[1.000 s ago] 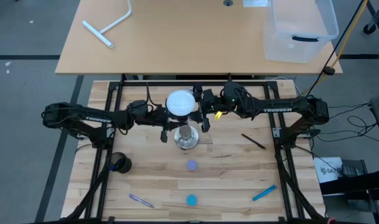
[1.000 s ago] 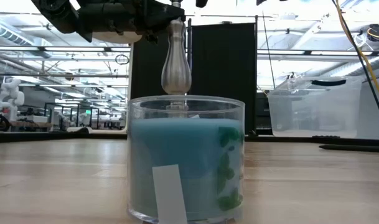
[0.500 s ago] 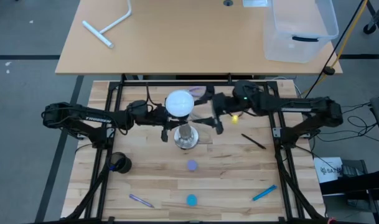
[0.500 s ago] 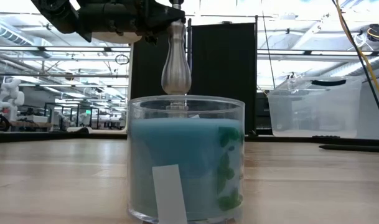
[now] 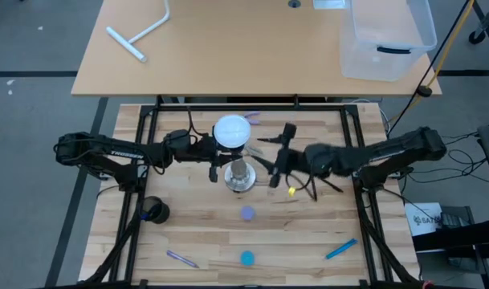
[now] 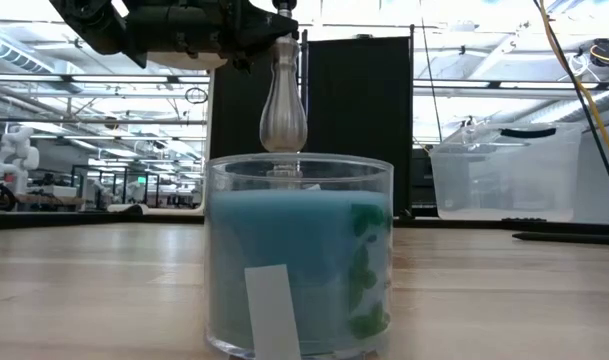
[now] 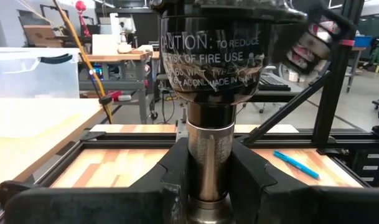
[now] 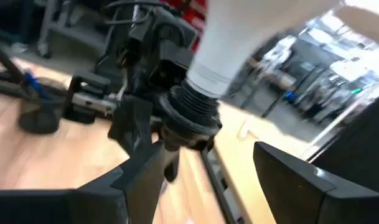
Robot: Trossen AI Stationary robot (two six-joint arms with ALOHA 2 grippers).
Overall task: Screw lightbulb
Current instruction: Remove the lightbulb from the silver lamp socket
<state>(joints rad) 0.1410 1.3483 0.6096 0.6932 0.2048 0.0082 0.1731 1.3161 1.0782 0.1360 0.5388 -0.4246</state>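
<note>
The lightbulb (image 5: pixel 232 131) sat upright in the black-topped socket stand (image 5: pixel 239 176) near the middle of the wooden table (image 5: pixel 196 233), its white globe uppermost. The left gripper (image 7: pixel 205 177) was clenched on the stand's silvery post just below the black socket. The right gripper (image 5: pixel 278 156) hung just right of the stand, fingers spread and grasping nothing, apart from the bulb. In the low view, a blue candle jar (image 6: pixel 299 255) stood nearest the camera.
</note>
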